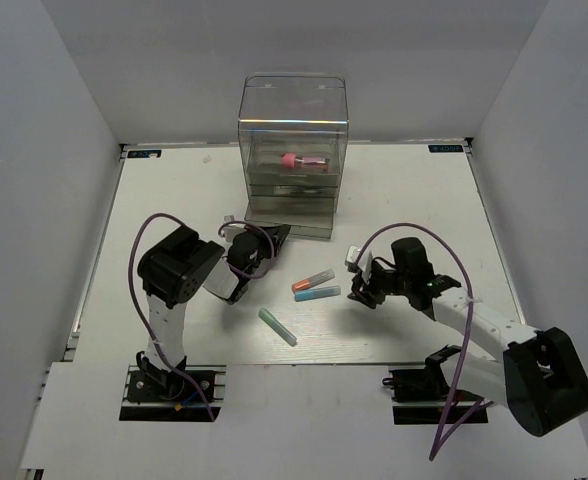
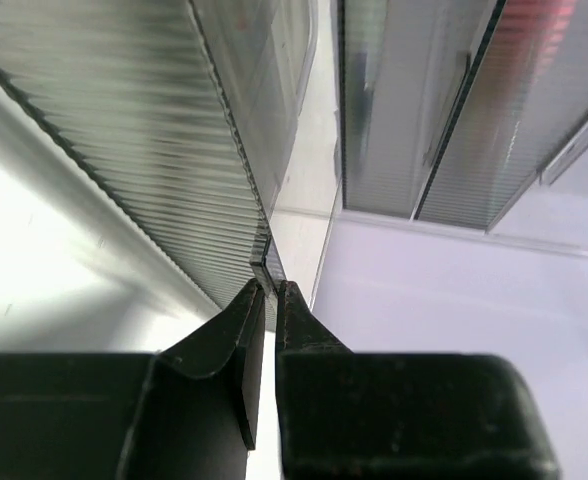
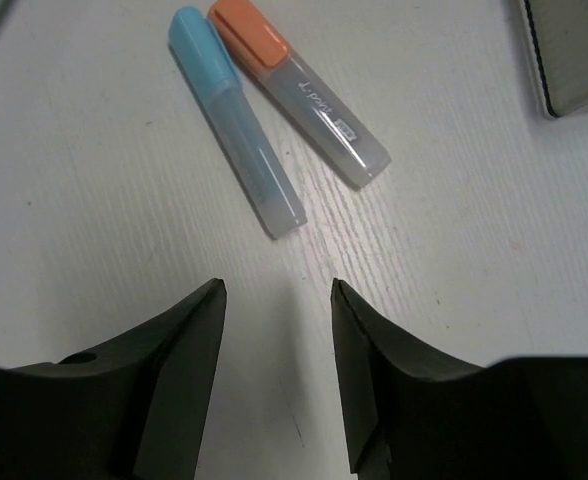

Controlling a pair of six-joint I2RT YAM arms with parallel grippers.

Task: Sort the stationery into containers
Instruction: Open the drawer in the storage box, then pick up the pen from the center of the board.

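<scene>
The clear smoky-grey organiser [image 1: 292,130] stands at the back centre, with a pink-red marker [image 1: 294,160] inside it. My left gripper [image 1: 272,240] is at the organiser's bottom front. In the left wrist view it [image 2: 271,288] is shut on the thin edge of a ribbed drawer [image 2: 154,130]. The orange-capped marker [image 1: 313,279] and the light blue marker [image 1: 317,293] lie side by side on the table. My right gripper [image 1: 360,287] is open and empty just right of them. The right wrist view shows both, orange-capped marker [image 3: 304,95] and light blue marker [image 3: 236,150], ahead of the open gripper [image 3: 277,290]. A teal-green marker [image 1: 277,326] lies nearer the front.
The white table [image 1: 174,200] is walled by grey panels on the left, right and back. A corner of the organiser's base [image 3: 574,60] shows at the top right of the right wrist view. Purple cables loop over both arms.
</scene>
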